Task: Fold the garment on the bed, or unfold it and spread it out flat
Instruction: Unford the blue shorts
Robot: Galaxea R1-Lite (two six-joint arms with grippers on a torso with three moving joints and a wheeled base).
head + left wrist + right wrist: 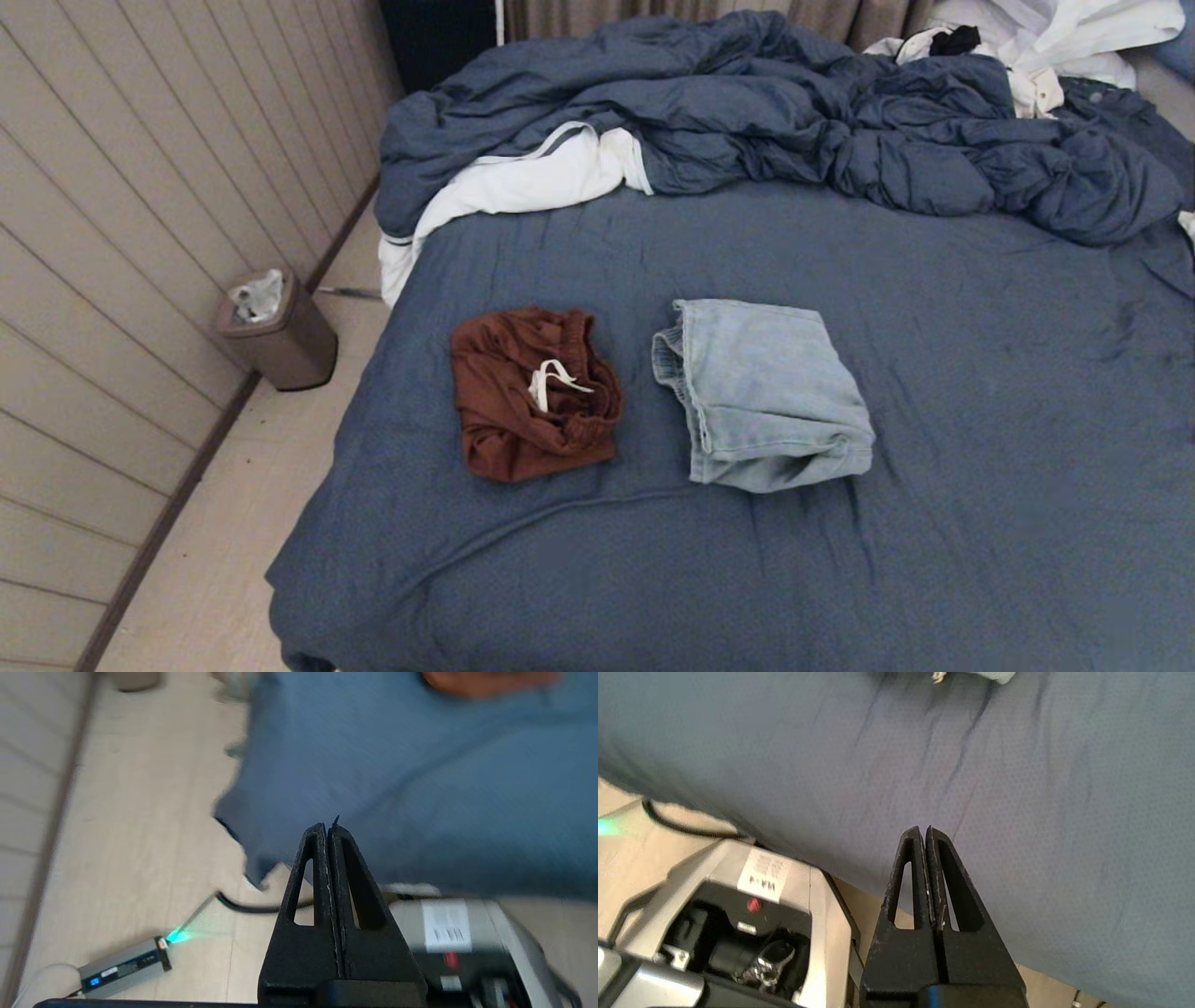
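Slate-blue sheet covers the bed (980,392) | rust shorts (532,397) and light-denim shorts (761,392) folded mid-bed, apart | duvet (794,112) rumpled along far edge | base label unreadable | left gripper (328,828) pressed closed, empty, by near-left corner | right gripper (924,829) likewise, at near edge

Bedroom: bed (980,392), rumpled duvet (794,121)

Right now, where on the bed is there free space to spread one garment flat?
The sheet of the bed lies bare to the right of the light blue shorts, and along the near edge in front of them and the brown shorts. The far end is crowded by the rumpled duvet and white linens.
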